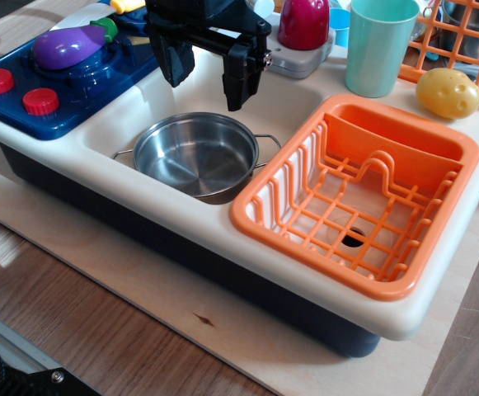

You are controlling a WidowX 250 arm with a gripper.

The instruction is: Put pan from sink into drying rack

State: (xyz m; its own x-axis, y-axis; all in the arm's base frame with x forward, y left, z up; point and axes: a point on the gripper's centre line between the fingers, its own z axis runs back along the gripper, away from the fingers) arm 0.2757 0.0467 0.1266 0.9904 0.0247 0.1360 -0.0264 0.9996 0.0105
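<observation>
My toy kitchen stands on a pale plywood board [247, 346] over a dark wood-grain tabletop [74, 305] (soft light, with brighter patches at the left)

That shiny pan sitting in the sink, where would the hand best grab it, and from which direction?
Probably the pan's rim, from straight above. It sits upright and open, nearly filling the front of the sink, so there is little room to reach in from the side. Its wire loop handles look thin and lie low against the sink walls. The hand hangs open above the pan's far edge, so one finger could drop inside the rim and one outside.
</observation>
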